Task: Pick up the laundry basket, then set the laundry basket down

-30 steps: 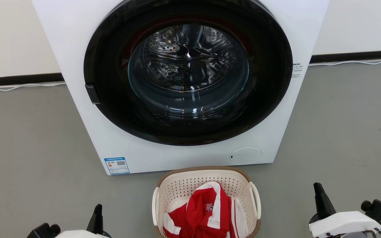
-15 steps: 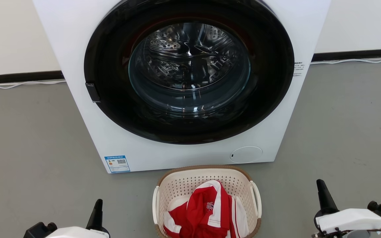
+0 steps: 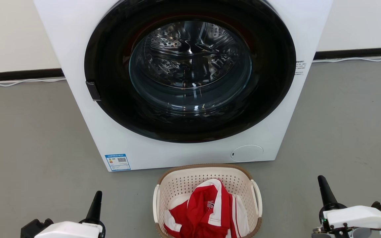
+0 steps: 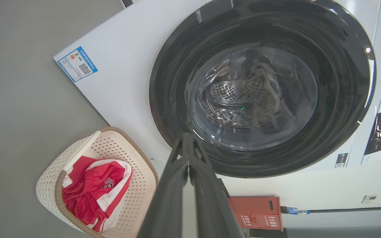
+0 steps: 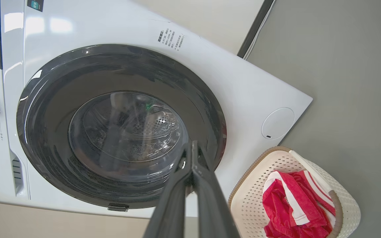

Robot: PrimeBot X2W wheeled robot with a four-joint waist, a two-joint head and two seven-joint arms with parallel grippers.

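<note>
The laundry basket (image 3: 190, 185), cream perforated plastic with a brown rim and white loop handles, stands on the grey floor just in front of the washer. A red and white garment (image 3: 207, 211) lies inside it. The basket also shows at the lower left of the left wrist view (image 4: 134, 172) and at the lower right of the right wrist view (image 5: 253, 198). My left gripper (image 3: 97, 195) is shut, low on the basket's left and apart from it. My right gripper (image 3: 322, 181) is shut, low on the basket's right, also apart. Both sets of fingers are pressed together (image 4: 186, 155) (image 5: 193, 155) with nothing held.
A white front-loading washer (image 3: 117, 138) with a closed round dark door (image 3: 190, 69) stands right behind the basket. A wall with a dark skirting and a white cable (image 3: 18, 81) runs behind. A red box (image 4: 256, 211) sits by the washer's side. Grey floor lies on both sides.
The head view has shifted a little, so washer and basket sit slightly higher. My left gripper shows more of itself and my right gripper has drifted right and up in the view.
</note>
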